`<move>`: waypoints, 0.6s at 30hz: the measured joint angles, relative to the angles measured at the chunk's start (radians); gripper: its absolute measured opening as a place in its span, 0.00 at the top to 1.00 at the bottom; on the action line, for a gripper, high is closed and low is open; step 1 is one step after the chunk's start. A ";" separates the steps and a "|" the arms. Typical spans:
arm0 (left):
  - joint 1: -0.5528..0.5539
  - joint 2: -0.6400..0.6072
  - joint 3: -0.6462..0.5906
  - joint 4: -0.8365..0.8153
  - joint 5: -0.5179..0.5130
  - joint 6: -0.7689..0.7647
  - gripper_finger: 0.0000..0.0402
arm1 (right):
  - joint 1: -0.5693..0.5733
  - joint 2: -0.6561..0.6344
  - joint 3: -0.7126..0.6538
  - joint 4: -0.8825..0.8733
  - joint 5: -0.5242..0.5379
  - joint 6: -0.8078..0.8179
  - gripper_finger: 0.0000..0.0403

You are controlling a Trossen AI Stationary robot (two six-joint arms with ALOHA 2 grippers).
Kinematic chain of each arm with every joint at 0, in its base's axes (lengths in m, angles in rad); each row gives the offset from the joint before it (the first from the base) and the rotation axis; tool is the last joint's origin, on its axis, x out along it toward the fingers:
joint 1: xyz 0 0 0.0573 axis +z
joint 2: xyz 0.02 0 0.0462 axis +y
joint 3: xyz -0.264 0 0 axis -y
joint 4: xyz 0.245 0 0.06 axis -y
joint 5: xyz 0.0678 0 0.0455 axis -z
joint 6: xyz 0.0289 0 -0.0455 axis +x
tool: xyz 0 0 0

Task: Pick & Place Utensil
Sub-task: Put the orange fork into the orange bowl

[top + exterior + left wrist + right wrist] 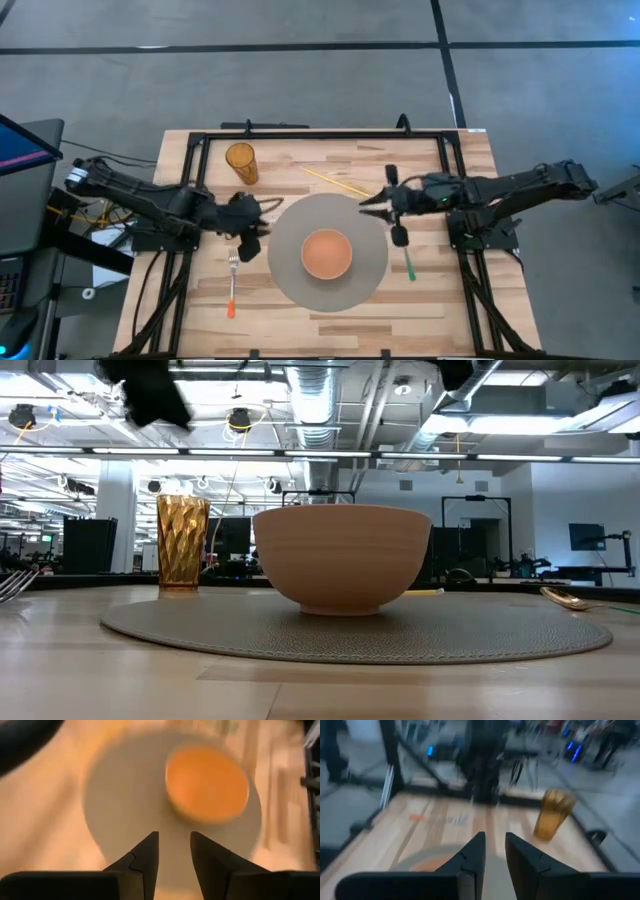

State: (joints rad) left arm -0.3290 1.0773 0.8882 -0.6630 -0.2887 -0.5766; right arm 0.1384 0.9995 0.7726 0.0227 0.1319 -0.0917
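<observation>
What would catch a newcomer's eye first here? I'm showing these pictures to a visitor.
The orange bowl in the middle of the round grey mat. Then the two grippers, left and right, over the mat's opposite edges, and the amber cup at the table's back left.

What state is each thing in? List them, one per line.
Bowl: upright, empty, on the mat.
Mat: flat on the table.
Cup: upright, off the mat.
Fork: flat, left of the mat.
Spoon: flat, right of the mat.
Chopsticks: flat behind the mat.
Left gripper: slightly open, empty.
Right gripper: slightly open, empty.
</observation>
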 joint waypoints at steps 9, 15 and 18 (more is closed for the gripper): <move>-0.195 0.121 -0.102 -0.122 0.331 -0.725 0.72 | -0.036 -0.026 -0.007 0.017 0.000 0.064 0.83; -0.325 0.180 -0.164 -0.112 0.390 -1.072 0.72 | -0.036 0.002 -0.007 0.017 0.000 0.064 0.83; -0.359 0.210 -0.191 -0.105 0.459 -1.175 0.72 | -0.037 0.002 -0.008 0.027 0.000 0.057 0.83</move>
State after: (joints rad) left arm -0.6884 1.2877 0.6968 -0.7680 0.1699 -1.7519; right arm 0.1017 1.0017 0.7650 0.0493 0.1317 -0.0347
